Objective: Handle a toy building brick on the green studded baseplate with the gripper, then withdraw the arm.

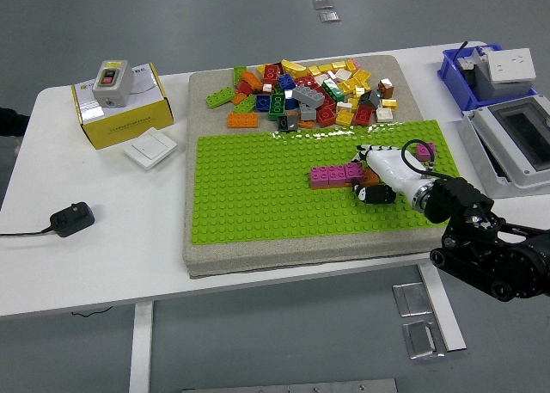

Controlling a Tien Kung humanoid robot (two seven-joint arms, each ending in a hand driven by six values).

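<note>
At 3 o'clock on the green studded baseplate point(258, 195) the right hand point(378, 175) sits low over the studs, white palm, black-tipped fingers point(368, 193) curled down around something small and orange-brown; contact point is hidden under the palm, so can't tell for sure if it's held or just pressed. Pink brick row point(337, 175) lies just at 9 o'clock of the hand, touching or nearly touching the fingertips, seated on a layer of orange brick. Small pink brick point(425, 151) at 1 o'clock of the hand, near plate's right edge. Loose brick pile point(309, 92) at 12 o'clock on the grey mat point(206, 88), off the green plate, well apart from the hand. Right arm point(490, 251) enters from 4 o'clock, black, off the table edge. Left arm not visible. Yellow box point(120, 109) with a switch unit on top at 10 o'clock, black adapter point(70, 218) at 8 o'clock, blue bin point(468, 66) at 2 o'clock. Step judged: mid-handling, hand at the brick beside the pink row; withdraw not yet done. Next move likely calls for making sure the fingers are clear of the brick, lifting straight up so the pink row isn't dragged, then pulling the arm back toward 4 o'clock
</note>
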